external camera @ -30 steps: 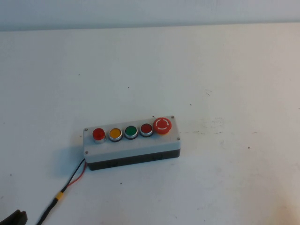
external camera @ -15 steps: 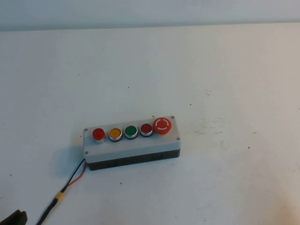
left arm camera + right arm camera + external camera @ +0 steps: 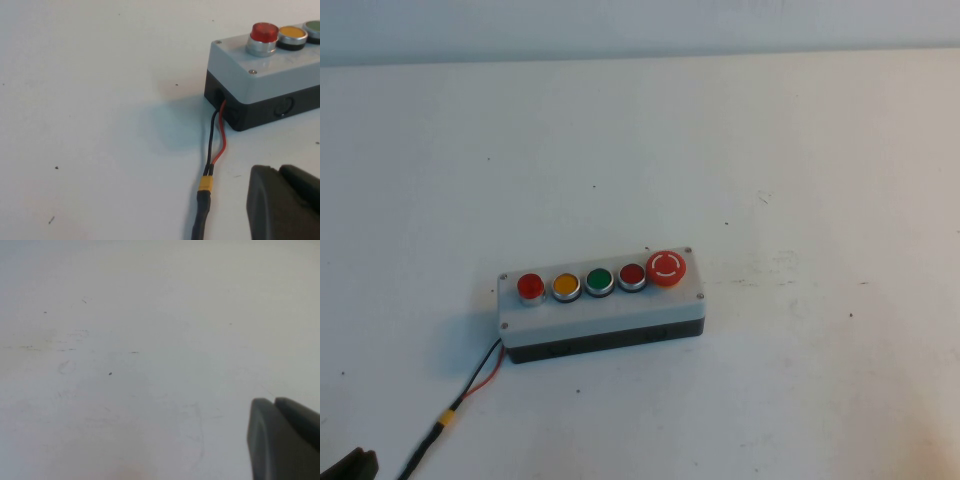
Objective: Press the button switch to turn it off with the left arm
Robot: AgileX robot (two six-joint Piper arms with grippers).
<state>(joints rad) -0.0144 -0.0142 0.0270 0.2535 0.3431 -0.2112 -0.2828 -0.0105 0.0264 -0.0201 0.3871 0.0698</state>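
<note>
The button switch (image 3: 601,303) is a light grey box on a black base, lying on the white table left of centre. Its top carries red (image 3: 530,287), yellow (image 3: 566,285), green (image 3: 599,280) and red (image 3: 632,275) buttons, then a bigger red mushroom button (image 3: 667,267). My left gripper (image 3: 350,465) shows only as a black tip at the near left corner, well short of the box. In the left wrist view the left gripper (image 3: 277,170) is shut and empty, near the box's (image 3: 260,80) left end. My right gripper (image 3: 274,402) is shut and empty over bare table, out of the high view.
Red and black wires with a yellow connector (image 3: 448,417) run from the box's left end toward the near left corner. They also show in the left wrist view (image 3: 205,184), just beside my left gripper. The white table (image 3: 800,160) spreads all round the box.
</note>
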